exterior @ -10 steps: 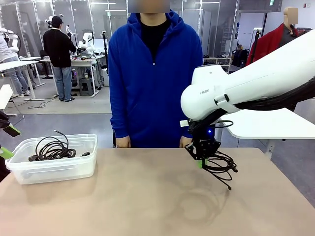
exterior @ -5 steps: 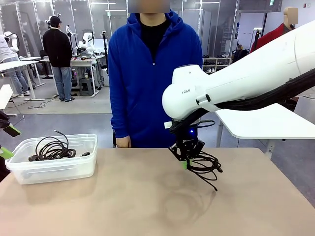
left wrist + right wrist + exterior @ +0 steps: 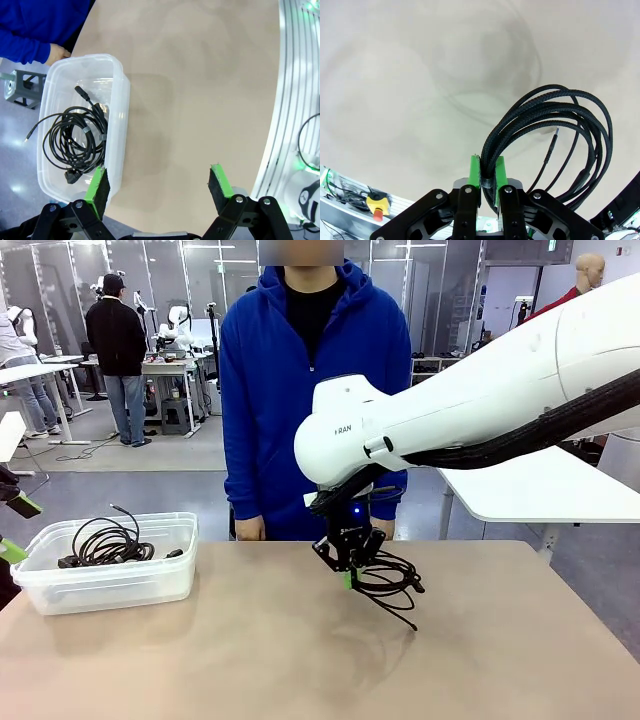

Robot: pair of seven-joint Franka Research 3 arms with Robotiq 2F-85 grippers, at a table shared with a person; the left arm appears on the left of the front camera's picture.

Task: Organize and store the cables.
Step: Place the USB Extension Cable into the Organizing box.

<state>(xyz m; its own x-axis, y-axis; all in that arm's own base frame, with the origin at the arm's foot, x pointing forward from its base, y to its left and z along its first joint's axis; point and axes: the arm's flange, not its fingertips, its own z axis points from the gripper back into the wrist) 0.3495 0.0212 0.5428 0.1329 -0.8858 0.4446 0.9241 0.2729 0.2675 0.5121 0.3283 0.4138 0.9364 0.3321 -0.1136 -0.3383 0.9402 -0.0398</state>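
My right gripper (image 3: 348,578) is shut on a coiled black cable (image 3: 388,578), which hangs above the middle of the tan table (image 3: 300,660). In the right wrist view the braided cable (image 3: 560,130) loops out from between the green pads (image 3: 475,175) of the right gripper (image 3: 487,176), one loose end dangling. Another coiled cable (image 3: 105,543) lies in the clear plastic bin (image 3: 110,585) at the table's left. The left wrist view looks down on that cable (image 3: 75,137) in the bin (image 3: 117,95), with my left gripper (image 3: 157,182) open above the bin's near corner and nothing between its fingers.
A person in a blue hoodie (image 3: 310,390) stands at the far side of the table, hands at the edge. One hand (image 3: 59,51) rests beside the bin in the left wrist view. The right arm (image 3: 480,410) spans the right half of the scene.
The right arm has carried the coiled cable leftward above the table, from the right side toward the middle. The left gripper and the bin have stayed put.
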